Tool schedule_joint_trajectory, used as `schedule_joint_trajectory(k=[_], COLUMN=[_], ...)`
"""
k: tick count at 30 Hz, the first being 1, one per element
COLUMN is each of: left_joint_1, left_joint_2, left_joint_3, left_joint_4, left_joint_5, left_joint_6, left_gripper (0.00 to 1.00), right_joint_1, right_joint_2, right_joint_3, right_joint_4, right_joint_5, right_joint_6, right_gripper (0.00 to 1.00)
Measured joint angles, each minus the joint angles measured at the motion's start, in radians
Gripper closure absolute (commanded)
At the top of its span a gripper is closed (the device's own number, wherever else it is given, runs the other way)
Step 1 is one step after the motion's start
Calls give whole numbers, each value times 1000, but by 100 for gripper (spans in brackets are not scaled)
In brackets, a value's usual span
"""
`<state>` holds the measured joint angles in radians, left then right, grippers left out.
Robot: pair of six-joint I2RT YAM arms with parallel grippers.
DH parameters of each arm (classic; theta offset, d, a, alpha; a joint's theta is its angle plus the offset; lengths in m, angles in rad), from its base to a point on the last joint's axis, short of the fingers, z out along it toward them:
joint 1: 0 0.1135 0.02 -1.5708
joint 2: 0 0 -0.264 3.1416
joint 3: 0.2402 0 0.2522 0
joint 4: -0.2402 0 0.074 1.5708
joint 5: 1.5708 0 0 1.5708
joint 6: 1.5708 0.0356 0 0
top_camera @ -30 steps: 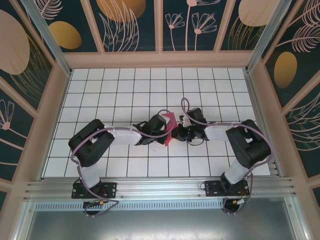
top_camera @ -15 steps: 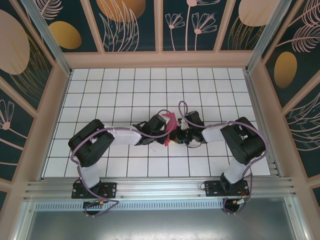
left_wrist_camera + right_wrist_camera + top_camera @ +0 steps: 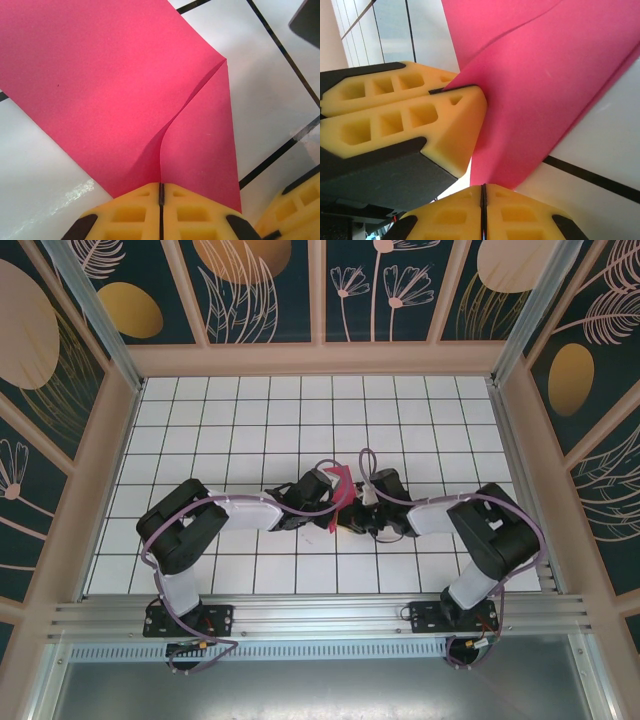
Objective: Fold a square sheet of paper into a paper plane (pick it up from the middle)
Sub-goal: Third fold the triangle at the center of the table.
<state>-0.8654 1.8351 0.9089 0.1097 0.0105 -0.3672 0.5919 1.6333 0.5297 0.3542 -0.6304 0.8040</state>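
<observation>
I see my left hand (image 3: pixel 161 187) with its two yellow pads pressed together. The pink paper (image 3: pixel 125 90) comes straight out of the seam between them, so it is pinching the paper's edge. My right hand (image 3: pixel 482 189) is closed the same way, and another edge of the sheet rises from its seam. In the right wrist view, the left hand's fingers (image 3: pixel 420 115) sit just beside the right hand, also nipping the paper.

The paper is thin, matte and evenly coloured. In the left wrist view one flap is folded over the main layer. Its free edge curves softly near the pads and ends in a sharp corner further out.

The pads are blocky yellow pieces moulded with rectangular pockets, backed by black plastic.

From the top camera, the paper (image 3: pixel 340 498) shows as a narrow, upright sliver between the two hands, near the middle of the tabletop (image 3: pixel 250 420). I cannot tell whether its lower edge touches the surface.

The tabletop is glossy white, ruled into squares by thin black lines. Dark teal wall panels (image 3: pixel 255 290) printed with gold leaves and flowers enclose it, set in pale frames.
</observation>
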Motion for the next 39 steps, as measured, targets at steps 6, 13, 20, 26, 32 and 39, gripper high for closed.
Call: schedule_joint_trajectory(k=[6,13,20,26,32,39], left_joint_1=[0,0,0,0,0,0], left_joint_2=[0,0,0,0,0,0], left_joint_3=[0,0,0,0,0,0], left_joint_4=[-1,-1,-1,-1,-1,-2], left_joint_5=[0,0,0,0,0,0], left_joint_6=[0,1,4,8,8,8], left_gripper=[90,91,90,91,90,90], right_joint_1=[4,4,15,38,61,62], right_joint_2=[42,41,-29,-42,3,19], right_joint_3=[0,0,-17,-27,-27,-24], right_joint_4=[32,32,21,25,34,38], right_joint_5=[0,-1,8,12,33,34], right_joint_6=[15,15,18,41,56,70], right_gripper=[89,89,89,89,90,90])
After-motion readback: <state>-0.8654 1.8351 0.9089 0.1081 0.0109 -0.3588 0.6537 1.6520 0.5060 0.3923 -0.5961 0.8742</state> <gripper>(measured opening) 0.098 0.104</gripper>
